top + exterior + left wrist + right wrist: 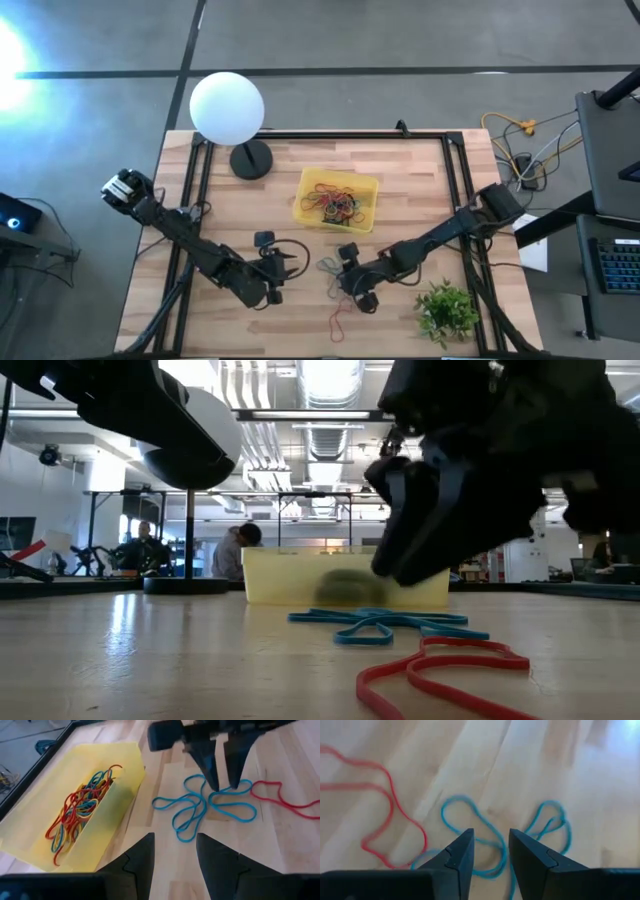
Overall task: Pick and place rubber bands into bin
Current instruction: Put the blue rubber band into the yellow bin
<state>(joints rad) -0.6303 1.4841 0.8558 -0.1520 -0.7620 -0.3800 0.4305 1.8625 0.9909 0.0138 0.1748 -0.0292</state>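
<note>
White globe lamp (227,108), green plant (446,310)

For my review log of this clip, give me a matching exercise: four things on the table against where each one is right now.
Things:
1. blue rubber band
2. red rubber band
3. bin
4. right tool

Places:
A. loose on the wood, on the far side of the blue band from the bin
B. by the globe lamp, holding a tangle of bands
C. open, tips at the blue band
D. on the wood between both tools

Pairs: 1-D, 2-A, 3-B, 4-C
</note>
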